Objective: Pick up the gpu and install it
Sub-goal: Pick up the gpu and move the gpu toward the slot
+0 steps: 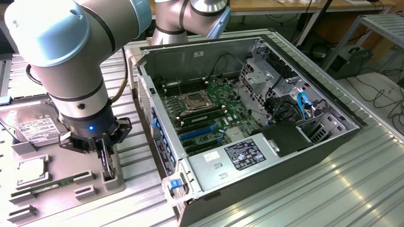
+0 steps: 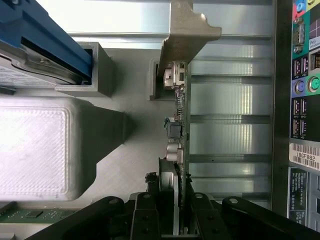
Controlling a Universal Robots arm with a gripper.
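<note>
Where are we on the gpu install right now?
Done: the gripper has its jaws closed on the gpu. In hand: the card stands upright in its grey holder, not yet lifted out. Left: the whole install; the blue slots in the open case hold no card.

Bright light glares off the ribbed metal table; inside the computer case it's darker, and the pale block's sloped side falls in shade.

Arm: silver tubes and grey-blue joint caps were seen.
Wrist light: blue, was lit.
Gripper: black, linked fingers were noted.
</note>
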